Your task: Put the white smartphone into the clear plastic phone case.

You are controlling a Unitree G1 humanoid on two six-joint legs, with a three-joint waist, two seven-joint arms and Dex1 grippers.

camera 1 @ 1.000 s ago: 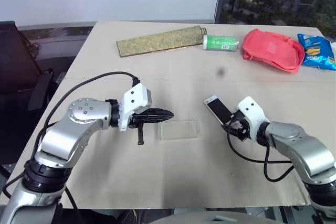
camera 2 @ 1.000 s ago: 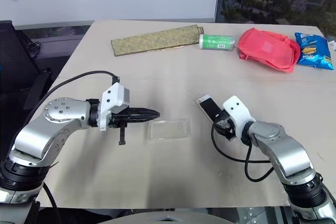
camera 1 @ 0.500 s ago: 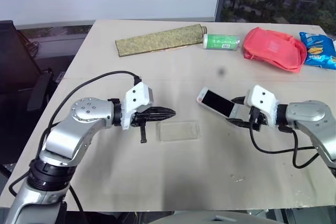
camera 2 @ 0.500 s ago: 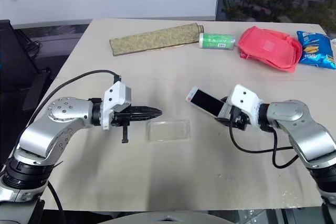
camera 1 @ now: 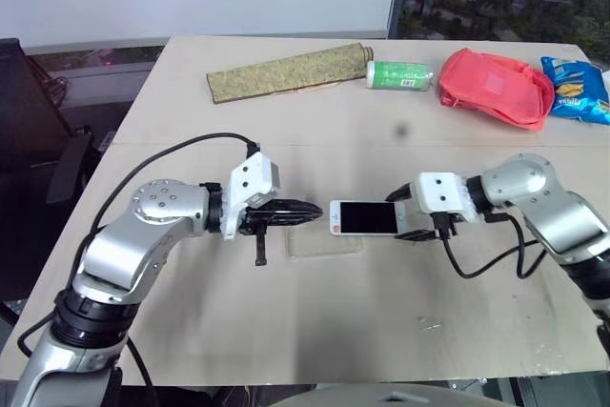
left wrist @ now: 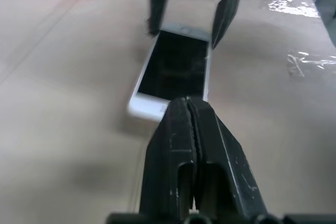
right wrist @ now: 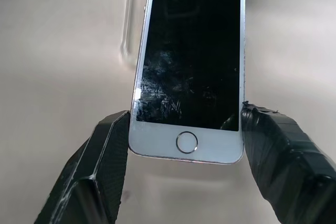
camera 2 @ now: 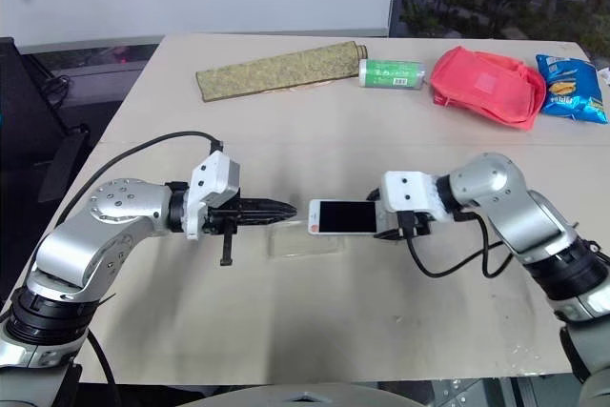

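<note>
Right gripper (camera 1: pixel 412 220) pinching phone (camera 1: pixel 364 218) above case (camera 1: pixel 324 244); left gripper (camera 1: pixel 307 208) closed at 9 o'clock. Risk: misaligned drop, case skids.

One white smartphone (camera 1: pixel 365 218) and one clear plastic phone case (camera 1: pixel 324 244) are counted near the middle of the table (camera 1: pixel 286 331). Along the far edge, four other things are counted: one rolled mat (camera 1: pixel 290 72) on the left, then one green-labelled tube (camera 1: pixel 400 74), one red pouch (camera 1: pixel 496 89), and one blue snack bag (camera 1: pixel 577 90) at the far right. Two grippers are counted, the left gripper (camera 1: pixel 307 210) and the right gripper (camera 1: pixel 408 215).
</note>
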